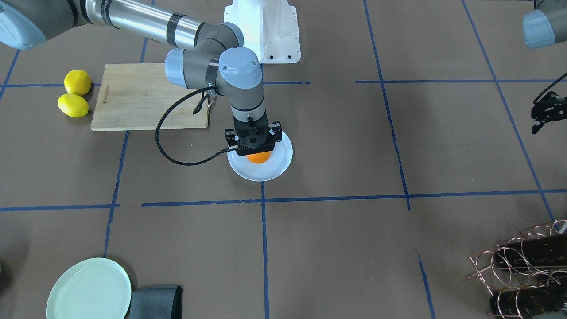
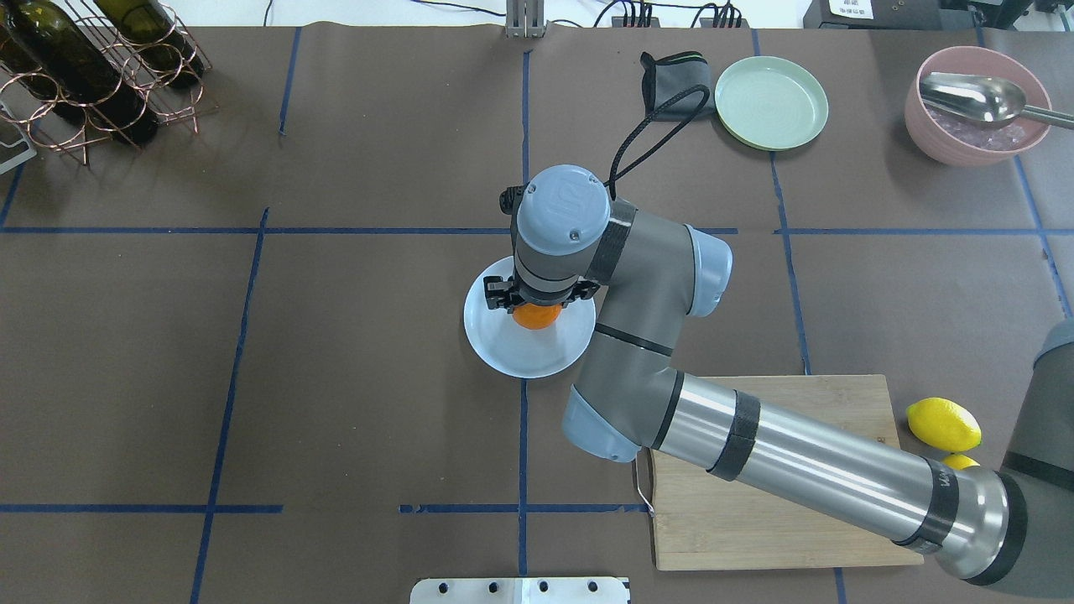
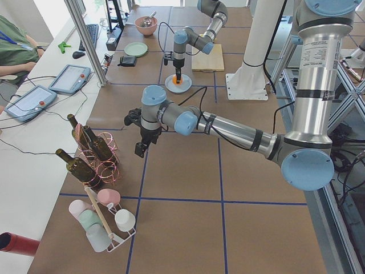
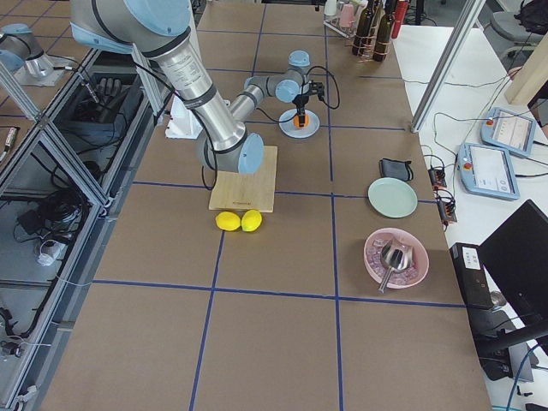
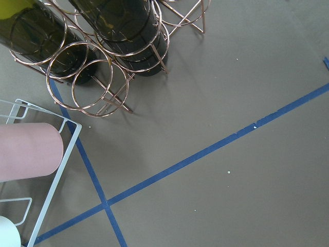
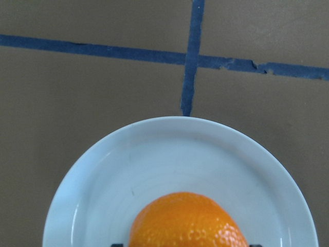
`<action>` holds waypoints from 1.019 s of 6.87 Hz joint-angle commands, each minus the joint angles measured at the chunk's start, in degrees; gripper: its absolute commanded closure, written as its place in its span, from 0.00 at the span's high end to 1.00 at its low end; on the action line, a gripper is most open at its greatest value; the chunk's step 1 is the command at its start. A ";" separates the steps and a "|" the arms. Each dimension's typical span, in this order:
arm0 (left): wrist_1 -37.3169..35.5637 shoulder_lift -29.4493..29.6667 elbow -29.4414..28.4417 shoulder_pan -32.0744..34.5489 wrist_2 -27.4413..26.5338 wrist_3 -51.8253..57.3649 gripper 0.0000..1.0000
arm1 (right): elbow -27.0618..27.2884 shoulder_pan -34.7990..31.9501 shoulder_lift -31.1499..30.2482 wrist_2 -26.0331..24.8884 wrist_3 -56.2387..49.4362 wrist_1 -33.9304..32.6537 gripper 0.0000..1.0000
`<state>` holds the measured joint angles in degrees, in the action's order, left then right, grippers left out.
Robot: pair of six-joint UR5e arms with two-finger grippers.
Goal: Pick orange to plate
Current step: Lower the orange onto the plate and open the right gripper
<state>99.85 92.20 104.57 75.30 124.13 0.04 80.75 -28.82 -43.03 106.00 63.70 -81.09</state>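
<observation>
The orange (image 1: 258, 157) is on the pale bluish-white plate (image 1: 279, 166) near the table's middle. My right gripper (image 1: 254, 149) points straight down over it and is opening to let go of the orange, one finger on each side. In the right wrist view the orange (image 6: 187, 221) fills the bottom centre, with the plate (image 6: 169, 154) spread beneath it. From overhead, the orange (image 2: 537, 316) peeks out under the wrist on the plate (image 2: 503, 348). My left gripper (image 1: 544, 117) hangs open and empty, far off beside the bottle rack.
A wooden cutting board (image 1: 141, 95) and two lemons (image 1: 75, 95) lie on the robot's right. A pale green plate (image 2: 770, 102), a dark cloth (image 2: 671, 84) and a pink bowl with a scoop (image 2: 977, 105) sit at the far side. A copper bottle rack (image 2: 92, 75) stands far left.
</observation>
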 commanded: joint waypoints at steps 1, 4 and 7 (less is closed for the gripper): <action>-0.09 -0.01 -0.06 0.11 0.06 -0.13 1.00 | 1.67 -0.10 -0.30 -0.18 -0.07 -0.29 1.00; -0.96 -0.01 -1.64 1.95 0.24 -0.13 1.00 | 14.98 -6.40 -2.93 3.15 -4.26 -13.39 1.00; -9.20 0.17 -1.73 6.08 4.46 1.97 1.00 | 30.32 -19.81 -18.27 10.94 -27.05 -23.58 1.00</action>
<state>94.05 92.31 102.88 80.13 127.79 0.80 106.62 -42.02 -54.79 112.36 46.70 -102.32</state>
